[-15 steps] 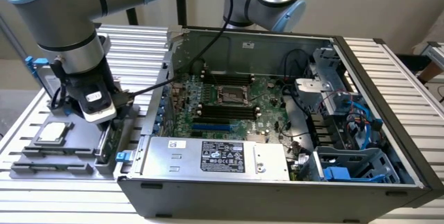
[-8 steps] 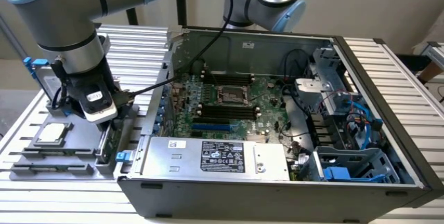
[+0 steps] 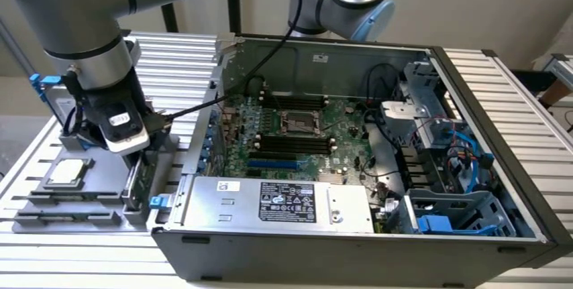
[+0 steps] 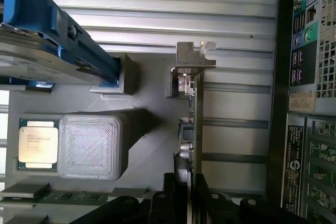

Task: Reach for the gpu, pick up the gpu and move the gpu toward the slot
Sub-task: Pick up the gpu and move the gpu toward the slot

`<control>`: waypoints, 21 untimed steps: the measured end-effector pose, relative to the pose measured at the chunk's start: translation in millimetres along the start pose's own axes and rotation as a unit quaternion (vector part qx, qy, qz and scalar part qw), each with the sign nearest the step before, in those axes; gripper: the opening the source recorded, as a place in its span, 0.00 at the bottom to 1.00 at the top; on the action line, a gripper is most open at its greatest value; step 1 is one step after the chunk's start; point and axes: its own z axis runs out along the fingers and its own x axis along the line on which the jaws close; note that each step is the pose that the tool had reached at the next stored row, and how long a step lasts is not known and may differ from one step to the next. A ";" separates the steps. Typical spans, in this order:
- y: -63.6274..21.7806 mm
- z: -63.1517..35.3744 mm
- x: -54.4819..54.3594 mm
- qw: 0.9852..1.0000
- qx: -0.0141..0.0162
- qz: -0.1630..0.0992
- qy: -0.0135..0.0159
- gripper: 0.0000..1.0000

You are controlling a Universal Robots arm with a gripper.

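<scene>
"On the silver power-supply box (image 3: 208,203) inside the open computer case (image 3: 358,250), can you read that label (image 3: 286,202)?"

"No. I see a black-and-white label with rows of print and small marks, and a white sticker (image 3: 231,186) beside it, but it is all too small for me to read. The same goes for the lettering on the square silver chip (image 4: 38,144) in my wrist view, and for the pale sticker (image 4: 302,100) on the case's rear panel."

"Where is the gpu (image 4: 190,124)?"

"It is outside the case, standing on its edge in the grey holder (image 4: 152,140) on the ribbed table (image 4: 157,19), near the case's rear wall. From the wrist I see it edge-on, with its silver bracket (image 4: 195,56) at the end away from my gripper (image 4: 186,190). The chip lies flat in the same holder. The hard drive in its blue frame (image 4: 47,51) stands at another corner, well apart from the card."

"And the gripper?"

"It straddles the end of the card opposite the bracket, and the board's edge runs straight into it. Whether it is clamped on the board or only close around it, I cannot tell. In the exterior view it hangs low over the holder, to the exterior view's left of the case."
</scene>
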 end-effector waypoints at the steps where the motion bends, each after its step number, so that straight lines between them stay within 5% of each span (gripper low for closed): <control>1: 0.1 -2.1 0.1 1.000 0.000 0.000 0.000 0.27; 8: 0.5 -23.6 0.3 1.000 0.000 0.000 0.000 0.27; 21: 0.7 -82.4 0.8 1.000 -0.001 0.000 0.000 0.27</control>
